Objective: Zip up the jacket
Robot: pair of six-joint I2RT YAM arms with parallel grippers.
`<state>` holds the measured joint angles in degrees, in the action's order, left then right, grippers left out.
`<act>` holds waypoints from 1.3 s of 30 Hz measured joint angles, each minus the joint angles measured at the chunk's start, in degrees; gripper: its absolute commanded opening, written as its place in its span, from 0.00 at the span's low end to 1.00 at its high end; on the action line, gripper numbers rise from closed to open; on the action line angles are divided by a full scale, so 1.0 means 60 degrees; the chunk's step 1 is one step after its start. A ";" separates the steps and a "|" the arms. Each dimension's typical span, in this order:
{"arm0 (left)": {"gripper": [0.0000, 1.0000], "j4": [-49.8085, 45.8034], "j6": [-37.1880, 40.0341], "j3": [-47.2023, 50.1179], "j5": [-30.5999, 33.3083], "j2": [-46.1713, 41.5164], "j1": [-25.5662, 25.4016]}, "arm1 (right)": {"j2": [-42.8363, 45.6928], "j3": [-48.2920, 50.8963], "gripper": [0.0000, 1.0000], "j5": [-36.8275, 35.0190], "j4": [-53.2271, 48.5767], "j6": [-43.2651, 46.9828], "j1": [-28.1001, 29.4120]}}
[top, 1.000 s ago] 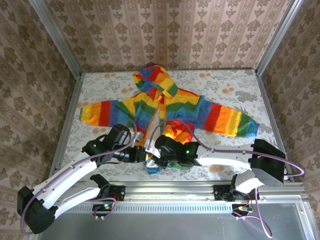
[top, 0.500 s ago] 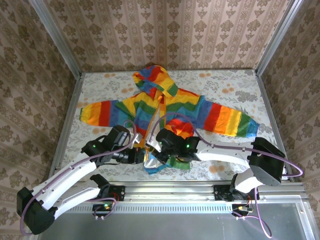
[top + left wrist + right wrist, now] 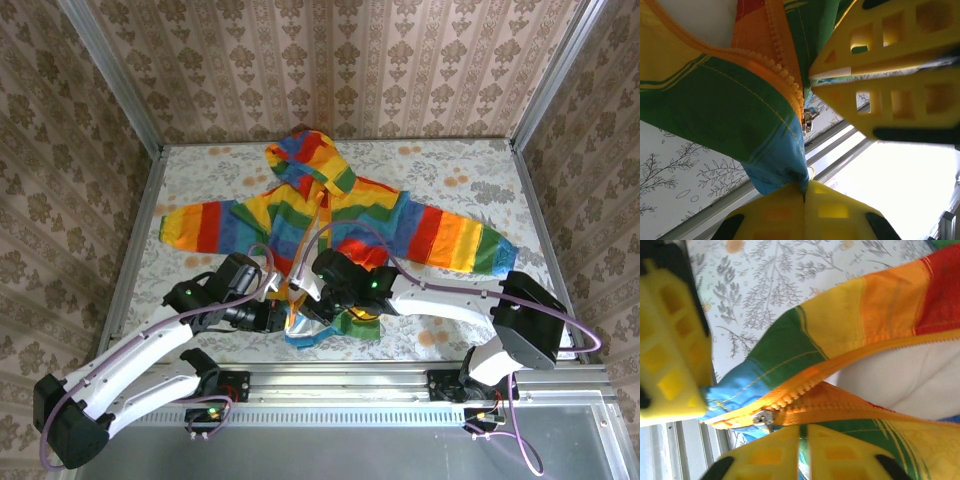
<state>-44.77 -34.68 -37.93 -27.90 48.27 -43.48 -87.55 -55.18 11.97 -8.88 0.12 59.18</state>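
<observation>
top external: jacket spread out, lower front hidden under both wrists

the tabletop (image 3: 450,160) carries the jacket (image 3: 300,215), hood toward the far wall and sleeves out to either side. its lower front is covered by the two wrists. the left tool (image 3: 805,187) is clenched on the blue hem corner, plain from the left wrist. the right tool (image 3: 803,432) sits at the green stripe beside the orange zipper (image 3: 805,390). a thin slit shows between its fingers, and whether it pinches cloth i cannot tell. the small metal slider (image 3: 760,418) sits near the hem, slightly blurred.
</observation>
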 measured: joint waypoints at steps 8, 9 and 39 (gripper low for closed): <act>0.00 0.0062 0.0087 0.0000 -0.0142 0.0000 0.0000 | 0.0834 0.0787 0.33 0.0091 0.0386 0.0474 0.0040; 0.00 0.0080 0.0113 0.0000 -0.0164 0.0004 0.0000 | 0.0841 0.0812 0.33 0.0098 0.0474 0.0532 0.0040; 0.00 0.0087 0.0331 0.0000 -0.0532 0.0000 0.0000 | 0.0131 0.1392 0.00 0.0379 0.2430 0.2674 0.0379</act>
<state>-44.25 -32.69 -37.93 -31.09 48.27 -43.48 -86.76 -46.83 14.24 5.69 16.16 61.45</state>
